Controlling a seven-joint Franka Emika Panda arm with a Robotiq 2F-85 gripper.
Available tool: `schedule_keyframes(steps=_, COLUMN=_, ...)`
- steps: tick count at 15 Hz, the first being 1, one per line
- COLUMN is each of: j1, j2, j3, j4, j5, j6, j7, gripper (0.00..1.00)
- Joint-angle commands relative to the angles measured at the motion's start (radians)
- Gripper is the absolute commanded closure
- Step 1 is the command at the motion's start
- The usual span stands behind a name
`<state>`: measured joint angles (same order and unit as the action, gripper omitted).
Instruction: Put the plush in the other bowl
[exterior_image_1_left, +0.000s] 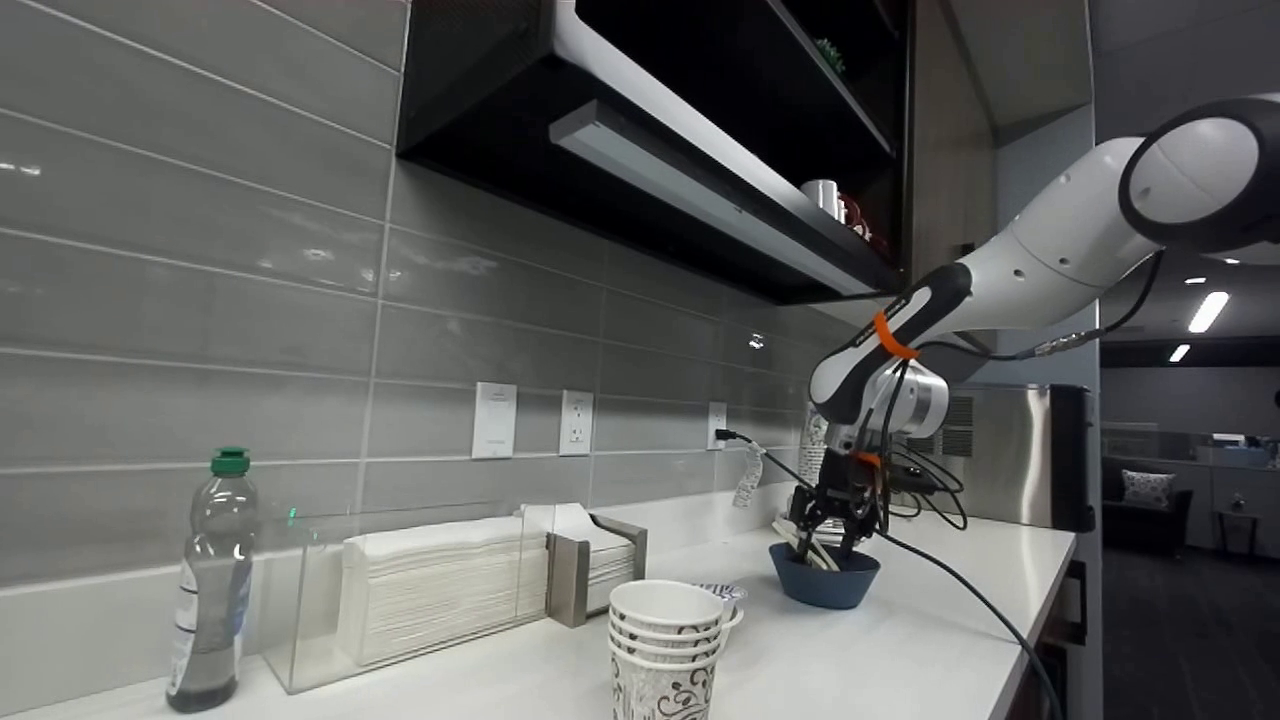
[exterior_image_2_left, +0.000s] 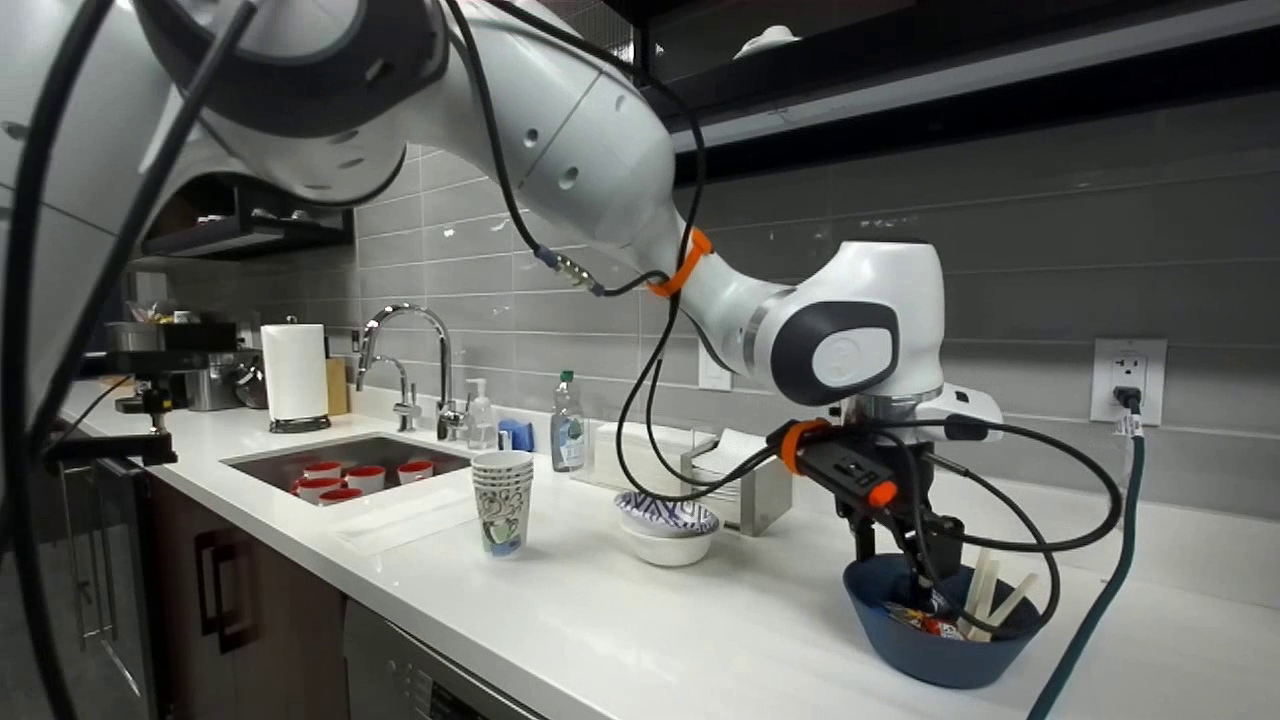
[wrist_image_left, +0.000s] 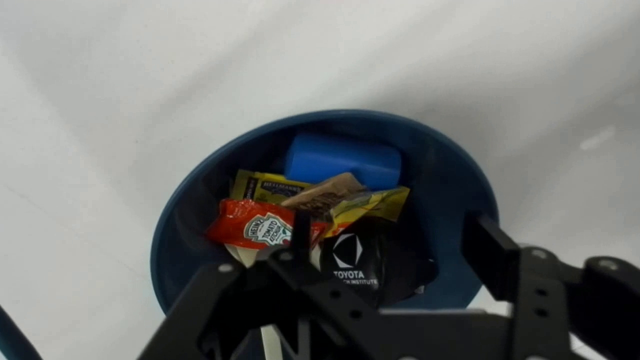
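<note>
A black item with white Toyota lettering (wrist_image_left: 350, 255), probably the plush, lies in the dark blue bowl (wrist_image_left: 450, 165) in the wrist view. This bowl stands on the counter in both exterior views (exterior_image_1_left: 825, 590) (exterior_image_2_left: 940, 650). My gripper (wrist_image_left: 392, 240) is open, with a finger on either side of the black item and a gap to the right finger. In both exterior views the gripper (exterior_image_1_left: 825, 545) (exterior_image_2_left: 893, 570) points down into the blue bowl. A white bowl (exterior_image_2_left: 668, 548) stands farther along the counter with a purple-patterned bowl (exterior_image_2_left: 668, 510) on it.
The blue bowl also holds a ketchup packet (wrist_image_left: 250, 225), a blue cylinder (wrist_image_left: 345, 160), other packets and pale sticks (exterior_image_2_left: 985, 600). Stacked paper cups (exterior_image_1_left: 665, 650) and a napkin holder (exterior_image_1_left: 450, 585) stand near the white bowl. A cabinet (exterior_image_1_left: 680, 170) overhangs the counter.
</note>
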<state>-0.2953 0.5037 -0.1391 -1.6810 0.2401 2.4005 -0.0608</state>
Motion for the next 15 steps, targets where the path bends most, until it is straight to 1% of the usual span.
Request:
schedule_keyframes(steps=1, j1=-0.022, j2=0.086, j3=0.019, j4=0.114, j5=0.026, j6=0.017, j7=0.021, gripper=0.0)
schedule_keyframes(steps=6, j1=-0.018, j2=0.158, j3=0.021, j4=0.222, j5=0.009, j6=0.0, j7=0.064, gripper=0.0)
schedule_keyframes(steps=10, j1=-0.022, j2=0.193, j3=0.019, j4=0.262, j5=0.006, j6=-0.016, j7=0.091, gripper=0.0)
schedule_keyframes(steps=13, j1=-0.027, j2=0.218, j3=0.012, j4=0.281, j5=0.003, j6=-0.021, j7=0.114, gripper=0.03)
schedule_keyframes(steps=15, j1=-0.029, j2=0.23, j3=0.01, j4=0.286, j5=-0.002, j6=-0.026, j7=0.123, gripper=0.13)
